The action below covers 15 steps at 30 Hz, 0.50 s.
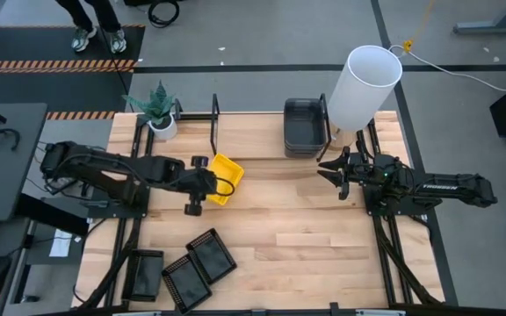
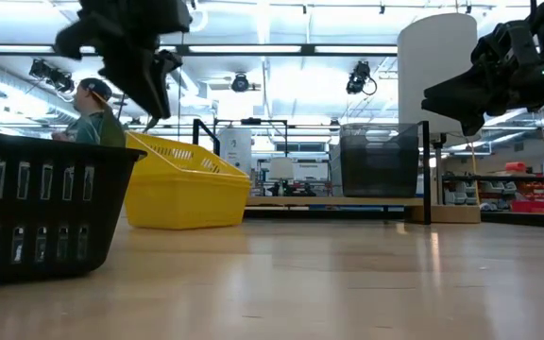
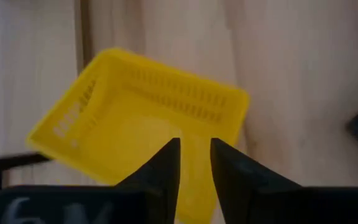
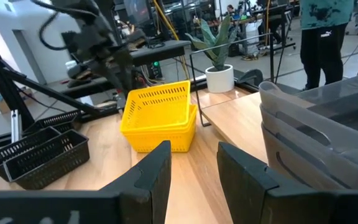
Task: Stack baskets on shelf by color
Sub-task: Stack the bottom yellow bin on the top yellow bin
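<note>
**Yellow baskets by the shelf edge, left gripper above them**

Near mid-table, just beside the light wooden shelf with thin black upright bars: bright yellow perforated plastic baskets, seemingly 2 nested going by the double rim in the right wrist view, tilted askew to the plank edges. Directly over them, left gripper, fingers close together with a narrow gap, yellow plastic visible between them; whether touching or gripping the rim, cannot tell. From the low camera, raised above the yellow wall, fingertips hard to make out against the ceiling lights.

On the shelf board, stack of smoky dark-grey translucent trays, count unclear, partly cut off in the right wrist view. Next to it, tall white cylinder, hiding part of the shelf.

Right of centre, right gripper, fingers spread apart, empty, held above bare planks.

At the near table edge: 3 black perforated baskets. Small potted plant at the far-left corner. Beyond the table, a person's legs, mostly cut off.
</note>
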Each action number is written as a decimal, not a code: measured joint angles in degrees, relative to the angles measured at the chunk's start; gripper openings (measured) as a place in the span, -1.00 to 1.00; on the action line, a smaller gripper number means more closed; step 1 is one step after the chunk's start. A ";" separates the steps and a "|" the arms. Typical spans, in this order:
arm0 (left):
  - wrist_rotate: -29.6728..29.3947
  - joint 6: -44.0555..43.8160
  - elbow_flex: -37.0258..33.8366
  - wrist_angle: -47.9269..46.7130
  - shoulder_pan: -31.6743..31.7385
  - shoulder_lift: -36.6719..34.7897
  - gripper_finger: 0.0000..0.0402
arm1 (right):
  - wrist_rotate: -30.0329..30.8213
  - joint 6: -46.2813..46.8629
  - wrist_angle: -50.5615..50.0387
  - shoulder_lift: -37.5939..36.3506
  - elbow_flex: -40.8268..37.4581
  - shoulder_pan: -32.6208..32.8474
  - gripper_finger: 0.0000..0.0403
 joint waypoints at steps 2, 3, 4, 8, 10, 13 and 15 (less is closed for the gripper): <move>0.02 -0.14 0.98 0.84 -0.98 0.89 -0.44 | -0.03 -0.01 -0.01 0.04 0.00 0.02 -0.33; -0.03 -0.21 1.25 0.39 -1.46 1.45 -0.40 | 0.00 -0.01 0.00 0.04 0.00 0.02 -0.33; -0.31 -0.43 1.52 -0.15 -1.91 2.18 -0.36 | 0.02 0.00 -0.02 0.04 0.00 0.01 -0.33; -0.65 1.21 2.03 -1.15 -3.36 6.02 -0.21 | 0.02 -0.01 0.25 0.04 0.00 0.00 -0.33; -1.65 3.43 2.03 -2.84 -3.77 8.26 -0.15 | -0.02 -0.01 0.41 0.04 0.00 0.02 -0.33; -4.87 6.57 2.03 -5.88 -3.95 11.05 -0.12 | -0.02 -0.01 0.43 0.04 0.00 0.02 -0.33; -6.68 8.00 2.03 -6.93 -3.91 12.53 -0.14 | 0.00 0.01 0.43 0.04 0.00 0.00 -0.33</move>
